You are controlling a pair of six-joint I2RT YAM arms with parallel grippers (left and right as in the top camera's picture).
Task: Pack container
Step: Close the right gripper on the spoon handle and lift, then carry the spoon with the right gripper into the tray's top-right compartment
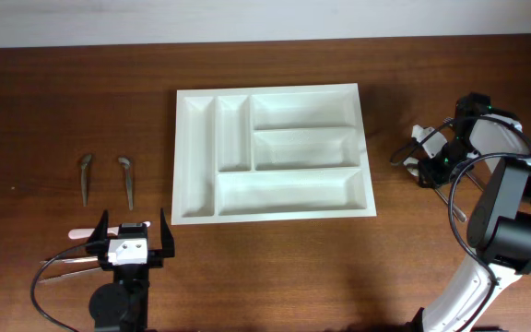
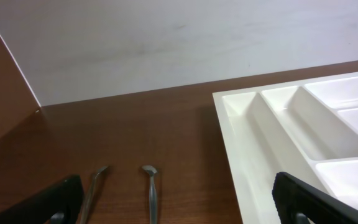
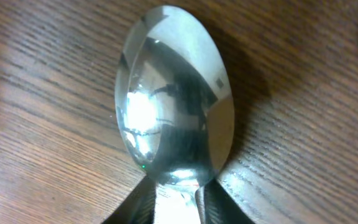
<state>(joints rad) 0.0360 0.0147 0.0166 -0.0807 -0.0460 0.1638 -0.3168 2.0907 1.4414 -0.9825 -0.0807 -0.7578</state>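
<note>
Two fingers of the L gripper are spread wide near the table's near edge, w/ nothing btw them. A pale pink-white handle lies just beside the L finger, its rest hidden under the wrist; can't tell what it is.

Farther out on the L side, two dark metal utensils lie side by side but apart: left utensil and right utensil, heads toward the far side. A strip of wood separates the right one from the container's L wall.

The container sits flat at table centre, roughly square to the table edges. Its two narrow slots are at the L end and its three long ones are stacked near to far on the R. Its near L corner is close to the L gripper, w/ a narrow strip of wood btw them.

R of the container, across another gap of wood, the R gripper is closing on the neck of a spoon. The spoon's bowl points toward the container's R wall, low over or on the wood; can't tell which.

Beyond the container's far rim a narrow run of wood ends at a white wall.
</note>
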